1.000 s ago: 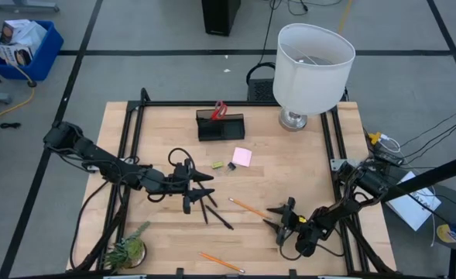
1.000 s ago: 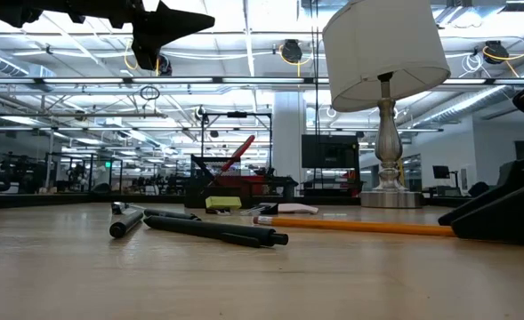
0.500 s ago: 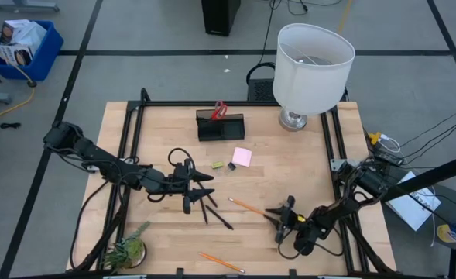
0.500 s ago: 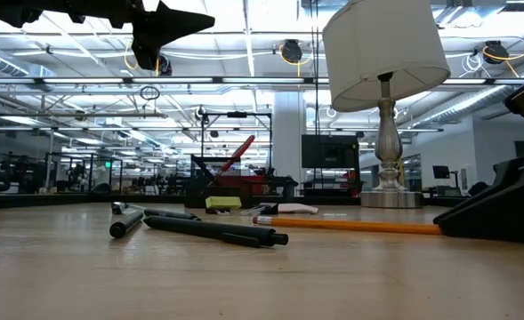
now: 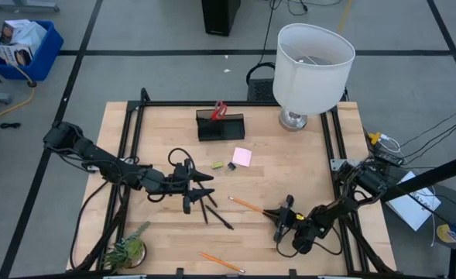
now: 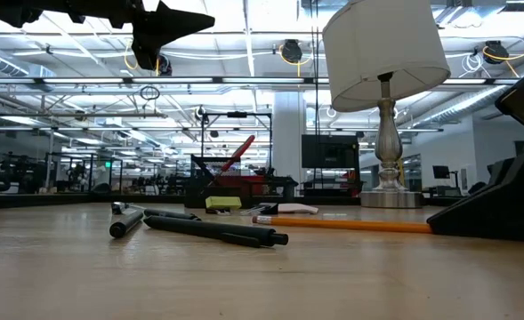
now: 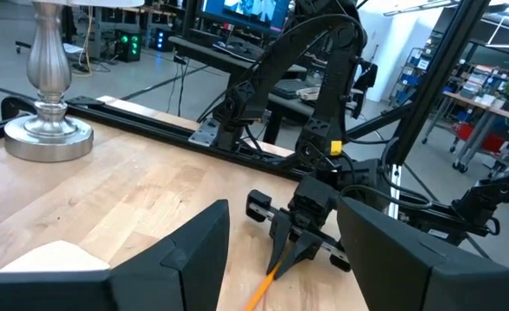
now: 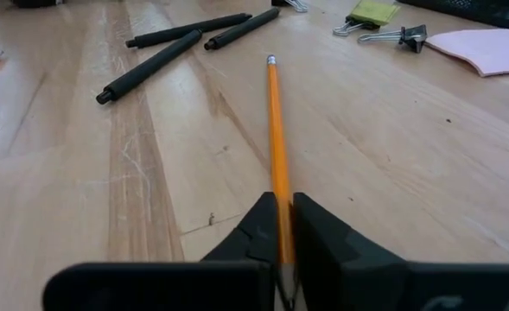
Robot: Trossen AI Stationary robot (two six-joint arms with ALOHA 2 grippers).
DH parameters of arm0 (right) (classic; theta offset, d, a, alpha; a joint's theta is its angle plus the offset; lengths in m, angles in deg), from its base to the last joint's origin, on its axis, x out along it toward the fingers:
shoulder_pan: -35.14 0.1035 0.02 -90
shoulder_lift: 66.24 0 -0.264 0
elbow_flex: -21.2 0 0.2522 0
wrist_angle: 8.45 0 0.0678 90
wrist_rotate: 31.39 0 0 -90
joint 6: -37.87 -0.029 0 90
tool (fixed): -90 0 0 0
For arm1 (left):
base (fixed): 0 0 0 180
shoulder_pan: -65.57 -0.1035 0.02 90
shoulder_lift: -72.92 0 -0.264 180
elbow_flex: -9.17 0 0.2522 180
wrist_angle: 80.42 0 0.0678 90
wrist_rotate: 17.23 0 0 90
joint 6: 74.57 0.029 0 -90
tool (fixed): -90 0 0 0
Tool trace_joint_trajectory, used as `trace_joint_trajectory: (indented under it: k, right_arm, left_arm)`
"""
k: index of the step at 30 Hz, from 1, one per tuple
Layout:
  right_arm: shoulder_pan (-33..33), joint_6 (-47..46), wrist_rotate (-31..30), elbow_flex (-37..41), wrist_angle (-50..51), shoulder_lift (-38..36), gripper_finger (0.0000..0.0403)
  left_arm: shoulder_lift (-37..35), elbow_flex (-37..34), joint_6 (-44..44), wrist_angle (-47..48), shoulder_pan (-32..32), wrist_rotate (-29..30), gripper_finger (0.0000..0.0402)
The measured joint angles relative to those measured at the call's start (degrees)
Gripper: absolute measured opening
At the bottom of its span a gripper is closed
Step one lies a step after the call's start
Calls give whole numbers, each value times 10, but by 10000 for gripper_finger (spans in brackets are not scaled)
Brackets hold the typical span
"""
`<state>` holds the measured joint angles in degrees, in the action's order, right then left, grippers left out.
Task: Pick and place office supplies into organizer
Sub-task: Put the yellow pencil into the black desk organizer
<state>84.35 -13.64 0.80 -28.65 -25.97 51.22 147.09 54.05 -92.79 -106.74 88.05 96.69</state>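
Note:
An orange pencil lies flat on the table right of centre. My right gripper is down at table height and shut on the pencil's right end. My left gripper hangs open well above the black pens, as the low view shows, with nothing between its fingers. The black organizer stands at the far middle with red-handled scissors sticking up out of it. In front of it lie a pink sticky-note pad, a yellow-green binder clip and a black clip. My right gripper pinches the pencil's right end between its two fingers. The fingers come in low, almost level, from the table's right and lie along the pencil. The rest of the pencil lies flat on the table, stretching away toward the pens.
A second orange pencil lies near the front edge. A small green plant stands at the front left corner, and a white-shaded lamp at the far right. Bare wood shows between pencil and organizer.
My right gripper has shut on the pencil's right end and has crept slightly toward the table's left along it. The pencil has stayed flat on the table.

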Motion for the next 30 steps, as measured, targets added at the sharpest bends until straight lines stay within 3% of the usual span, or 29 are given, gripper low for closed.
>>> trace_joint_trajectory:
  k: [15,22,30]
  right_arm:
    - [-24,107,56,1,0,-56,15]
    - [-24,126,52,1,-10,-56,15]
    - [-26,207,29,1,-52,-81,15]
  left_arm:
    - [0,0,-2,-4,0,0,223]
    - [0,0,-1,-4,0,1,223]
    - [0,0,0,-4,0,1,223]
